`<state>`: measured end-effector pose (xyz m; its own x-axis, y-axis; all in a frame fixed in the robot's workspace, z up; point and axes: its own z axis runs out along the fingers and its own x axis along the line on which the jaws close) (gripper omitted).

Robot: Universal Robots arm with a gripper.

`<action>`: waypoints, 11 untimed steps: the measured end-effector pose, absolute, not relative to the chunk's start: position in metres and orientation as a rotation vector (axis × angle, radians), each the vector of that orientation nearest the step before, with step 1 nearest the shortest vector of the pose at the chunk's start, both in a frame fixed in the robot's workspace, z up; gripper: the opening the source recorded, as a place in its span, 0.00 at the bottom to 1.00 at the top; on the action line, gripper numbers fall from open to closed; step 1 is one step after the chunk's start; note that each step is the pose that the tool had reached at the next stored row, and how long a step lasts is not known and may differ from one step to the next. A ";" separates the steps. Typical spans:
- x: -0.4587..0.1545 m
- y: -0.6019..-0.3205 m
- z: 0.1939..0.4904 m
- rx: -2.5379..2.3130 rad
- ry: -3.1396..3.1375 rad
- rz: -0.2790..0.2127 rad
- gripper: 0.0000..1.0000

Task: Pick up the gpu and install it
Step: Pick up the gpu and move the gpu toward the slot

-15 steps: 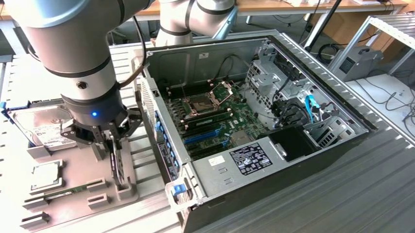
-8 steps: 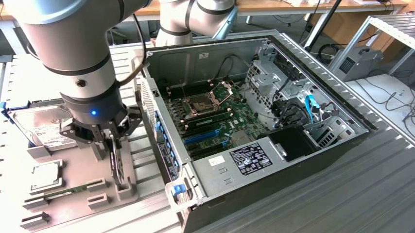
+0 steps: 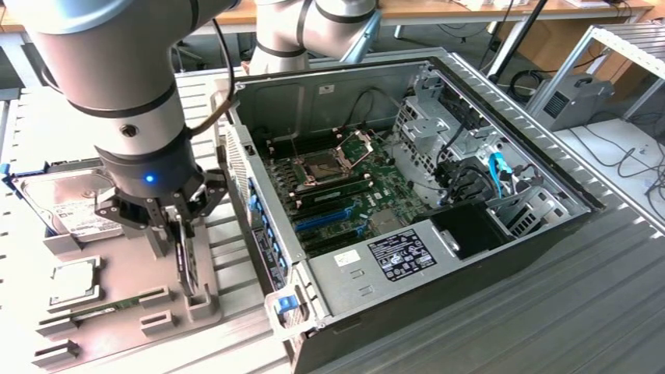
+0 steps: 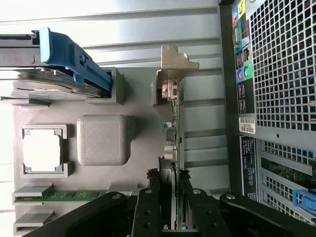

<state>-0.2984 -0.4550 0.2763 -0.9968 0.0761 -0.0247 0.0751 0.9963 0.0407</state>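
gpu (image 3: 185,257) upright in tray (image 3: 123,269), just beside computer case (image 3: 468,308).

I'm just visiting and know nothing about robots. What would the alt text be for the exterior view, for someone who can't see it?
A robot arm's gripper is closed on the gpu, a thin card standing on edge in a grey parts tray. On the exterior view's right lies an open computer case, its motherboard exposed.

A grey ribbed metal table (image 3: 582,312) covers the lower right of the frame. Along the top edge stands a wooden desk (image 3: 437,12), with black cables (image 3: 457,31) hanging under it.
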 end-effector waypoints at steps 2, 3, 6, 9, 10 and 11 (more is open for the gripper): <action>-0.298 -0.455 0.277 0.118 3.112 0.062 0.26; -0.298 -0.455 0.277 0.118 3.112 0.062 0.26; -0.298 -0.455 0.278 0.118 3.112 0.062 0.26; -0.298 -0.455 0.279 0.118 3.112 0.062 0.26; -0.298 -0.455 0.280 0.118 3.112 0.062 0.26; -0.298 -0.455 0.280 0.118 3.112 0.062 0.26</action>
